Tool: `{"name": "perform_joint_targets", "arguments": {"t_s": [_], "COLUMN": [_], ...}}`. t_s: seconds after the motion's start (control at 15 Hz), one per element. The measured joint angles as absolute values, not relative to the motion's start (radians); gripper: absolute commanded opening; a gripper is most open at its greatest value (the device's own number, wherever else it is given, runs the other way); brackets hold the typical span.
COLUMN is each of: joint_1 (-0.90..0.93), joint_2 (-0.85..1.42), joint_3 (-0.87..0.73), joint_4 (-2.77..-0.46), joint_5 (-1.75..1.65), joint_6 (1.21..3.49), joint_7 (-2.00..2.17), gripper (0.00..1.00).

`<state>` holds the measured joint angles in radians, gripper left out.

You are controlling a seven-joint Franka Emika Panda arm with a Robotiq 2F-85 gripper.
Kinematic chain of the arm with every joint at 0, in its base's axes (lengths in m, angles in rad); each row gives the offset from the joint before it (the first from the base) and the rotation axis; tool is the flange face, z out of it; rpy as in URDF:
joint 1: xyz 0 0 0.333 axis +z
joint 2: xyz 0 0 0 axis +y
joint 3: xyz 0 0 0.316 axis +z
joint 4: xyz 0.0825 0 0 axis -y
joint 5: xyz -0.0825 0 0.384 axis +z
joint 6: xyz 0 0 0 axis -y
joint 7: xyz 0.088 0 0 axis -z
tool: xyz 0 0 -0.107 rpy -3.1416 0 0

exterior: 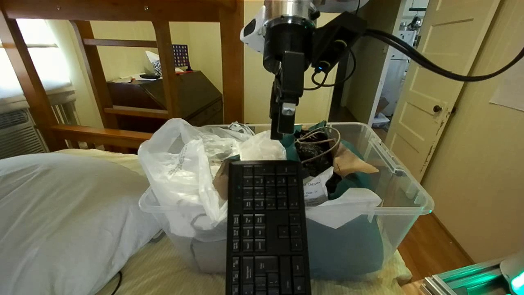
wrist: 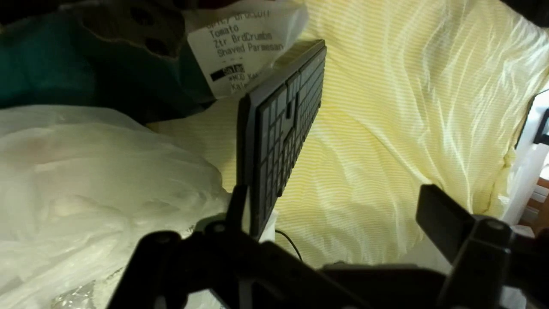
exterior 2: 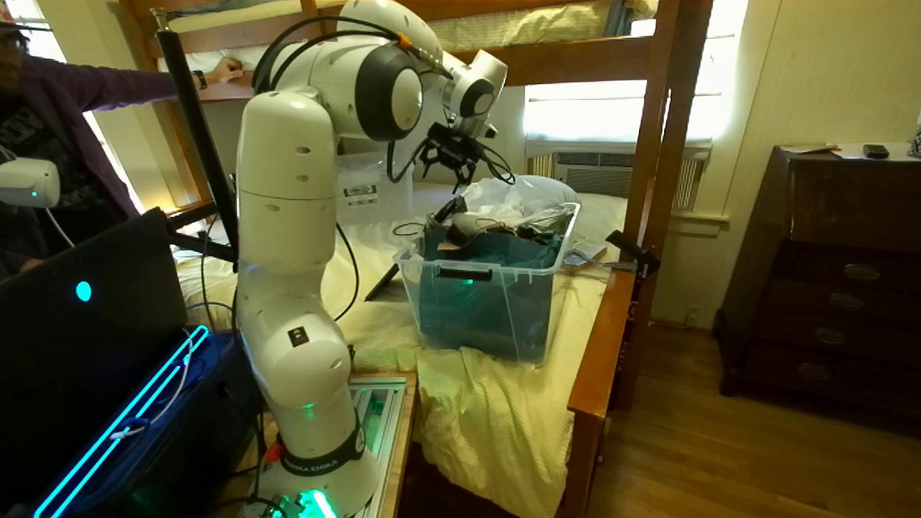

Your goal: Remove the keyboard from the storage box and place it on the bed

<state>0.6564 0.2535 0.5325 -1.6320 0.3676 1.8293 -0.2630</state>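
My gripper has its jaws wide apart, nothing held. In the wrist view, just inside one jaw: upper end of the keyboard; contact unclear. That's where I'd pinch, across the thickness, one jaw behind, one lightly on the key side. Expect light, rigid, smooth plastic; could slide or pivot. The keyboard leans on the outside of the storage box, keys outward; lower end looks to be on the bed.
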Motion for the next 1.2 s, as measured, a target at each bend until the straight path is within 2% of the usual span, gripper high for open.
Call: {"name": "perform_joint_targets", "arguments": {"t_s": [0.33, 0.47, 0.6, 0.67, 0.73, 0.8, 0.87, 1.0, 1.07, 1.2], "joint_1": [0.648, 0.648, 0.649, 0.649, 0.649, 0.650, 0.651, 0.655, 0.657, 0.660], "joint_2": [0.244, 0.248, 0.253, 0.255, 0.257, 0.259, 0.261, 0.267, 0.271, 0.281], "joint_3": [0.522, 0.522, 0.522, 0.522, 0.522, 0.522, 0.522, 0.522, 0.523, 0.524], "joint_4": [-1.705, -1.726, -1.735, -1.739, -1.741, -1.744, -1.745, -1.748, -1.748, -1.748], "joint_5": [0.367, 0.366, 0.365, 0.365, 0.365, 0.364, 0.364, 0.364, 0.364, 0.364], "joint_6": [1.839, 1.843, 1.847, 1.852, 1.855, 1.861, 1.868, 1.885, 1.893, 1.909], "joint_7": [-0.263, -0.264, -0.264, -0.265, -0.265, -0.267, -0.269, -0.272, -0.275, -0.284], "gripper": [0.98, 0.80, 0.77, 0.65, 0.69, 0.62, 0.42, 0.41, 0.30, 0.15]}}
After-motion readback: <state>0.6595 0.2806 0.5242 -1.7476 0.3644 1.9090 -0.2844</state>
